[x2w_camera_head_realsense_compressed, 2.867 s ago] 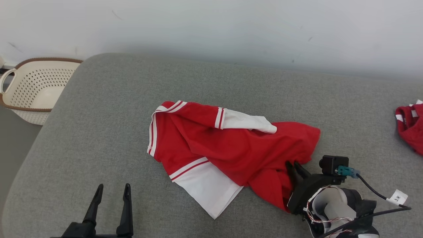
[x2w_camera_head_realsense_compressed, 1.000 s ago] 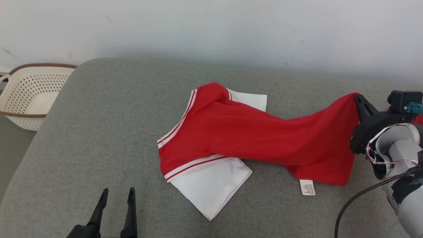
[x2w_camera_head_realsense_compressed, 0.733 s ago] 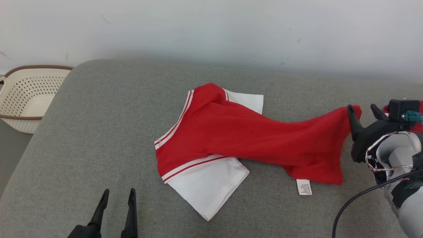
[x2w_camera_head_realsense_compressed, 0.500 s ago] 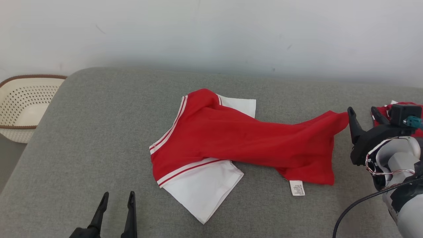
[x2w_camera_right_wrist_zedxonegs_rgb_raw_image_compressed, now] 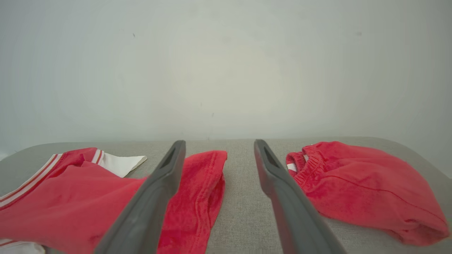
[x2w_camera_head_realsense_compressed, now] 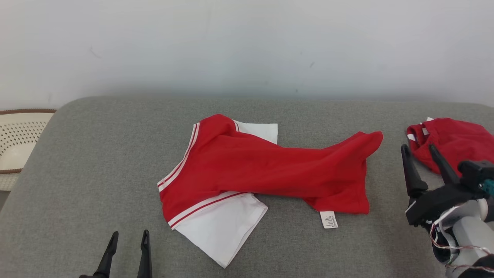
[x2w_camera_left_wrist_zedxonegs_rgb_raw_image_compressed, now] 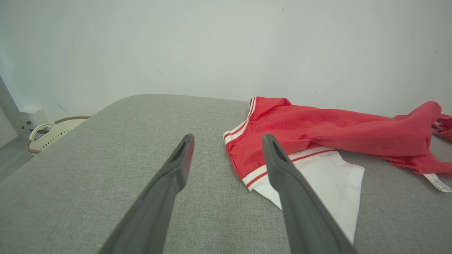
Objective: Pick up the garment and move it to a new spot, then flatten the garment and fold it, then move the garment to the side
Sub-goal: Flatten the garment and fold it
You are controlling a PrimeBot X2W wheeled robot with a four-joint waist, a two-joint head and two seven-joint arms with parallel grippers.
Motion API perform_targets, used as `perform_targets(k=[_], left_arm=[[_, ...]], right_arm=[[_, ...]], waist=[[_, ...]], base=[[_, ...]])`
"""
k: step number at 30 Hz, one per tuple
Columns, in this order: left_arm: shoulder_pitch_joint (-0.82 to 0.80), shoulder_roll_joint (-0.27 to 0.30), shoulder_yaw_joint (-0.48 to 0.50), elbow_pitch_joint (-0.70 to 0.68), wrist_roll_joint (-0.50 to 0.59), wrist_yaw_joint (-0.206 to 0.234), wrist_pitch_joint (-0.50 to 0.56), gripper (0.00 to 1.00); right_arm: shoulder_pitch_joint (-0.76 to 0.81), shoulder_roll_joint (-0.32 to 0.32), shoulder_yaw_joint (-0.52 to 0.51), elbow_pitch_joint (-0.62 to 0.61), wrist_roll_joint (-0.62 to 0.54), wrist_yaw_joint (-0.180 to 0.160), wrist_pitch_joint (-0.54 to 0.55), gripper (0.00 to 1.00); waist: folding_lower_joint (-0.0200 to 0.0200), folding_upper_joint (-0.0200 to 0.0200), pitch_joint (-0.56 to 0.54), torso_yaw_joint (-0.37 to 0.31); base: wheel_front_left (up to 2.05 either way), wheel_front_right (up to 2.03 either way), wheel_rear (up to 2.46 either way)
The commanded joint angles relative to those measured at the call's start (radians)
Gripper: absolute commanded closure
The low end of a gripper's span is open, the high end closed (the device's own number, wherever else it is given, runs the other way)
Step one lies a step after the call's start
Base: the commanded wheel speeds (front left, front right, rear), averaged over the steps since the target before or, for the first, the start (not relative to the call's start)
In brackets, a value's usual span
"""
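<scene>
Red/white garment (x2w_camera_head_realsense_compressed: 270, 170) lies mid-worktop (x2w_camera_head_realsense_compressed: 96, 154), strung out left-right, rumpled. Right gripper (x2w_camera_head_realsense_compressed: 417, 147) sits just off its right-edge end, left gripper (x2w_camera_head_realsense_compressed: 130, 233) by the front edge; both w/ jaws spread, holding nothing. Fabric looks light, limp and prob. bunches, so you'd best pinch hem corners and shoulders.

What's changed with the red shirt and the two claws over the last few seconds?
The right claw pulled the red shirt by one end toward the robot's right, stretching the bunched cloth, then opened and let go; it now sits clear of the shirt. The left claw stayed open and idle, and the second red garment stayed put on the grey cushion.
</scene>
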Motion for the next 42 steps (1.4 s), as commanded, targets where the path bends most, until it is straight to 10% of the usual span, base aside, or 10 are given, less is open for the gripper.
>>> perform_targets(k=[1,20,42], left_arm=[[0.019,0.005,0.006,-0.007,0.008,0.004,-0.004,0.00],[0.061,0.010,0.043,-0.055,0.019,0.025,-0.004,0.00],[0.109,0.040,0.070,-0.064,0.023,0.046,-0.004,0.00]], right_arm=[[0.042,0.010,-0.023,-0.040,-0.024,-0.001,-0.004,0.00],[0.409,0.190,-0.244,-0.447,-0.266,-0.001,0.033,0.00],[0.521,0.287,-0.312,-0.518,-0.344,-0.001,0.078,0.00]], waist=[[0.0001,0.0000,-0.001,-0.009],[0.0001,0.0000,-0.028,-0.040],[0.0001,0.0000,-0.061,-0.044]], base=[[0.00,0.00,0.00],[0.00,0.00,0.00],[0.00,0.00,0.00]])
